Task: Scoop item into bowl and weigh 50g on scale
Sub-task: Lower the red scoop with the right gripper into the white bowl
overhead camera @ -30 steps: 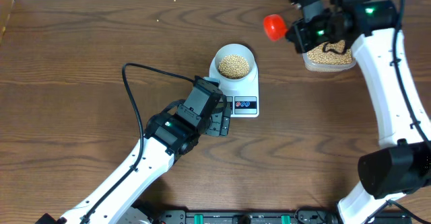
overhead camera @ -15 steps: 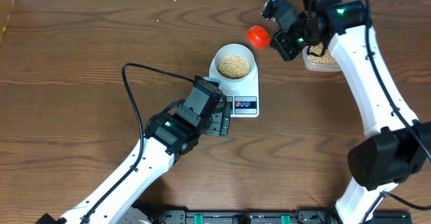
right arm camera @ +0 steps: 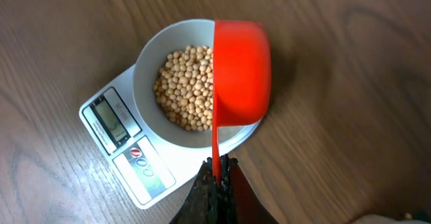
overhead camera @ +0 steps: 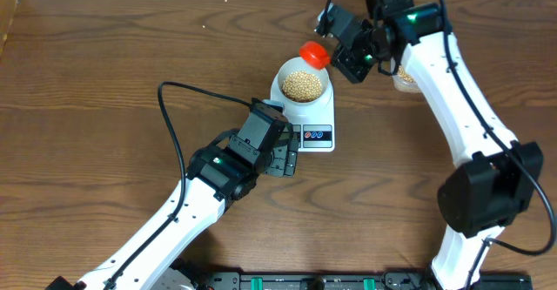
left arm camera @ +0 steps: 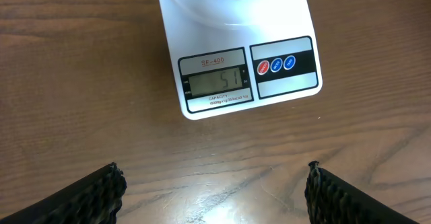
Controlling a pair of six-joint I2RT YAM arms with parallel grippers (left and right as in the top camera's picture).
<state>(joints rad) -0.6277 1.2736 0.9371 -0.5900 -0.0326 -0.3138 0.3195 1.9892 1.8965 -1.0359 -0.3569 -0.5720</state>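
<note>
A white bowl (overhead camera: 303,84) full of tan beans (right arm camera: 187,86) sits on the white scale (overhead camera: 317,137). In the left wrist view the scale's display (left arm camera: 217,81) reads 51. My right gripper (right arm camera: 217,171) is shut on the thin handle of a red scoop (right arm camera: 241,72). The scoop is tipped on its side over the bowl's (right arm camera: 149,69) right rim, and its inside is hidden. My left gripper (left arm camera: 214,180) hovers open over bare table just in front of the scale (left arm camera: 236,56), with nothing between its fingers (left arm camera: 100,192).
A clear container of beans (overhead camera: 403,80) stands at the back right, mostly hidden behind my right arm. The left arm's black cable (overhead camera: 174,116) loops over the table left of the scale. The table's far edge runs well behind the bowl.
My right gripper has carried the red scoop leftward from beside the clear container to the bowl's rim. The left arm has not moved.
</note>
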